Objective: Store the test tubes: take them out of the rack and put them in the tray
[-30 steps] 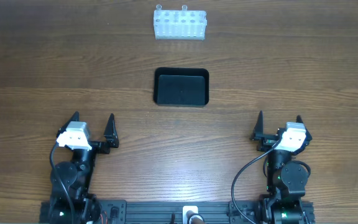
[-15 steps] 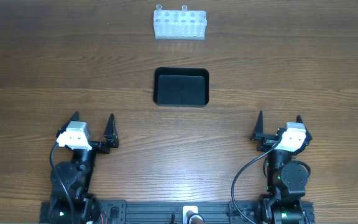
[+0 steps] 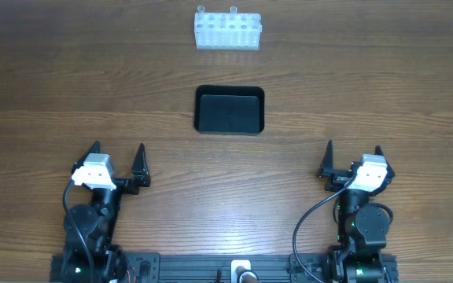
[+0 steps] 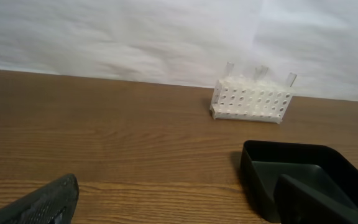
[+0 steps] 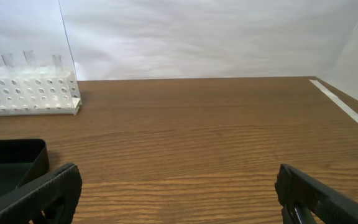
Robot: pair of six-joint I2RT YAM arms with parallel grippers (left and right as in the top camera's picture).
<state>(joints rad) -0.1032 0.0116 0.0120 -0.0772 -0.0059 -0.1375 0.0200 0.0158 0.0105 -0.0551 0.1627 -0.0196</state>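
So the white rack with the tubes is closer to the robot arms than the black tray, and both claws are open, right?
Not quite. The black tray is the closer one, and the white rack stands beyond it, as the top view shows. The left claw and the right claw are both open.

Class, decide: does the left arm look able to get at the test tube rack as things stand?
Probably yes: the left gripper is open, bare table lies between it and the rack, and the tray sits aside of that path.
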